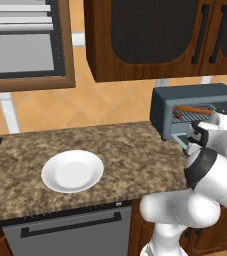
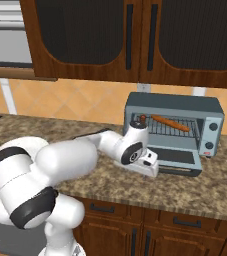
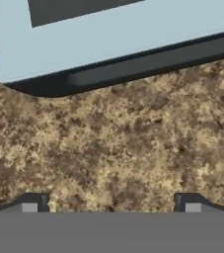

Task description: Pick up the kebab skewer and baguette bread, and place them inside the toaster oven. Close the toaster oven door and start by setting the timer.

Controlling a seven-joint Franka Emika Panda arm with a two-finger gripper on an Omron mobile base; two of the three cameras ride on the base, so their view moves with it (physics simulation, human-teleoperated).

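Jaws wide apart, gripping nothing, you're low over the bench at the lowered toaster oven door front edge. Baguette bread and kebab skewer sit on the toaster oven rack.

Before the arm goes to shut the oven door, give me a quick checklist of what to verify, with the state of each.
1. Baguette on the rack inside the toaster oven: ok.
2. Kebab skewer inside at the rack's left end: ok, though partly hidden by the arm.
3. Door folded down flat, ready to lift: ok.
4. Hand open and holding nothing: ok.
5. Hand low over the counter just in front of the door's edge: ok.
6. Nothing sticking out over the door: cannot tell, arm blocks part of the opening.
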